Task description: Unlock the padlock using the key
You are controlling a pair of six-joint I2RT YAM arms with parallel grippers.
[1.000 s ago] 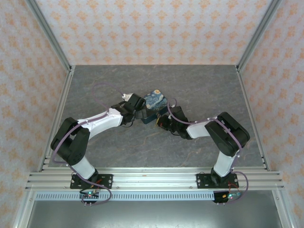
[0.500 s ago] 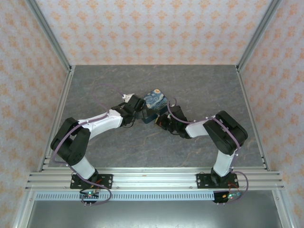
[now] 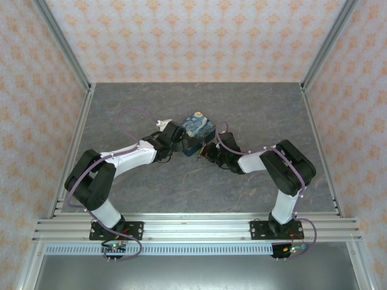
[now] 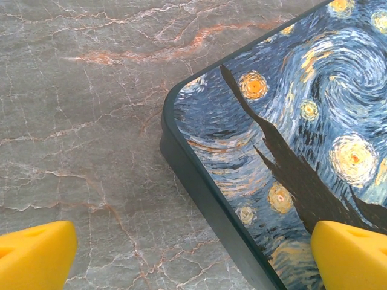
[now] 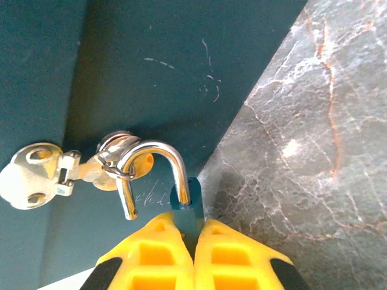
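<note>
Top external view: two arms meet at one painted block (image 3: 198, 127), which lies on the grey marble table (image 3: 260, 109) just toward 12 o'clock from its centre. The left arm (image 3: 130, 154) rises from its base at 7 o'clock and folds its elbow out to the left. Its white forearm runs toward 2 o'clock, putting the left gripper (image 3: 178, 134) at the block's 9 o'clock edge.

In the left wrist view that gripper (image 4: 193, 260) is spread wide. One yellow finger (image 4: 36, 257) is over bare table (image 4: 91, 121) at 7 o'clock and the other is over the starry face at 5 o'clock. The block's (image 4: 290, 121) teal-edged corner lies between them. I cannot tell whether either finger touches it.

The right arm (image 3: 284, 166) stands on its base at 5 o'clock with its elbow high on the right. Its forearm reaches toward 9 o'clock, and the right gripper (image 3: 205, 151) is at the block's 5 o'clock corner.

In the right wrist view the right gripper (image 5: 186, 232) is closed, its two yellow fingers (image 5: 151, 254) pinching the teal body of one small padlock (image 5: 186, 205). The silver shackle (image 5: 154, 147) arches toward 11 o'clock. One leg sits in the body and the other ends free. It hooks at the loop of one silver hasp (image 5: 36, 175) on the block's teal side (image 5: 181, 60).
</note>
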